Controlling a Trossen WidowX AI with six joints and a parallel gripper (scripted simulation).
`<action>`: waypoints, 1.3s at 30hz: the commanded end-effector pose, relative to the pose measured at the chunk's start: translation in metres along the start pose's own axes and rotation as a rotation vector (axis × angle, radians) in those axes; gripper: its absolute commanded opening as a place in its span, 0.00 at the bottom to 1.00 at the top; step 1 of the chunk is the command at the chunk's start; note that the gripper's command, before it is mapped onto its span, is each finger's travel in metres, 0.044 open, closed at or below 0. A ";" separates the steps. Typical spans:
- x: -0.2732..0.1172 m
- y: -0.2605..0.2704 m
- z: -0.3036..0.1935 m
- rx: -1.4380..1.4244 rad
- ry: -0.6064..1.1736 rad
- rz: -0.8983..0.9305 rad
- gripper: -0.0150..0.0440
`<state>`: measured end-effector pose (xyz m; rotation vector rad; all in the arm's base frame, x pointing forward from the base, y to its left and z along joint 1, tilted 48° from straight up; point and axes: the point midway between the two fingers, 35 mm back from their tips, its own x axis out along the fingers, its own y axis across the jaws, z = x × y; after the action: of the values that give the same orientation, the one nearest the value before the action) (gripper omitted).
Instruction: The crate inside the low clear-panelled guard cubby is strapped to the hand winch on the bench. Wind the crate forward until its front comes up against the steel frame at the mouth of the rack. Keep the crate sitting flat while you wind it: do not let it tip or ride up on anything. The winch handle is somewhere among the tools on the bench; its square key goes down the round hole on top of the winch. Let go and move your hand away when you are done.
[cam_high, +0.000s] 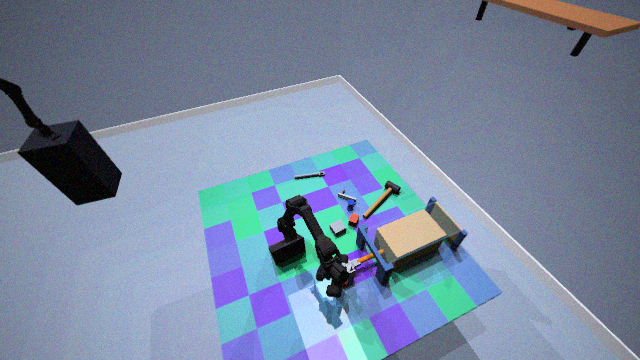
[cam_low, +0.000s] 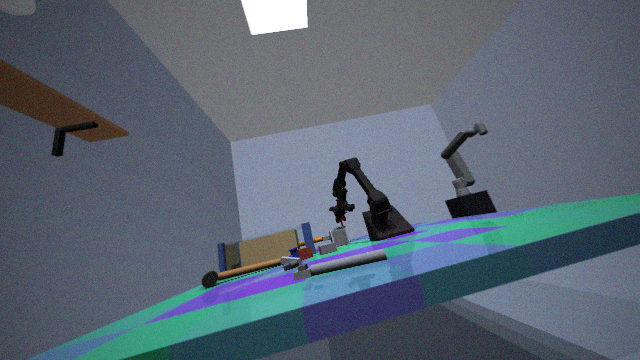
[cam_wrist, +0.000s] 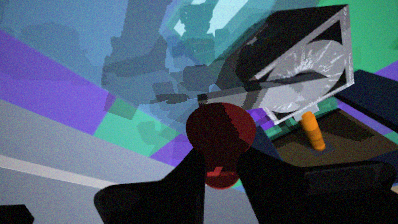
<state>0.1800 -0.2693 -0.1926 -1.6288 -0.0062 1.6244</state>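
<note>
My gripper (cam_high: 343, 284) (cam_low: 341, 215) (cam_wrist: 215, 142) is shut on the red knob (cam_wrist: 220, 127) of the winch handle, beside and above the winch. The handle's grey bar (cam_wrist: 235, 94) reaches from behind the knob across the top of the winch (cam_high: 351, 266) (cam_low: 339, 236) (cam_wrist: 305, 82); its square key and the hole are hidden. An orange strap (cam_high: 367, 258) (cam_wrist: 313, 131) runs from the winch to the crate. The tan crate (cam_high: 410, 235) (cam_low: 270, 245) sits flat in the cubby, its front close behind the blue frame (cam_high: 384, 275) (cam_low: 309, 234). A small gap seems to show there.
A black-headed mallet (cam_high: 378, 201) (cam_low: 250, 269), a grey wrench-like tool (cam_high: 309, 175) (cam_low: 347, 262), a small grey tool (cam_high: 347, 196), a blue piece (cam_high: 351, 204), a red block (cam_high: 354, 219) (cam_low: 305, 253) and a grey block (cam_high: 338, 228) (cam_low: 327, 248) lie on the bench, near the cubby's mouth and beyond.
</note>
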 end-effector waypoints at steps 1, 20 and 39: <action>0.010 -0.007 -0.019 -0.027 0.022 -0.009 0.25; 0.018 -0.017 -0.036 -0.028 0.023 -0.010 0.25; 0.025 -0.031 -0.051 -0.029 0.024 -0.012 0.25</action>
<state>0.2195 -0.2708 -0.2036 -1.6378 0.0106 1.6243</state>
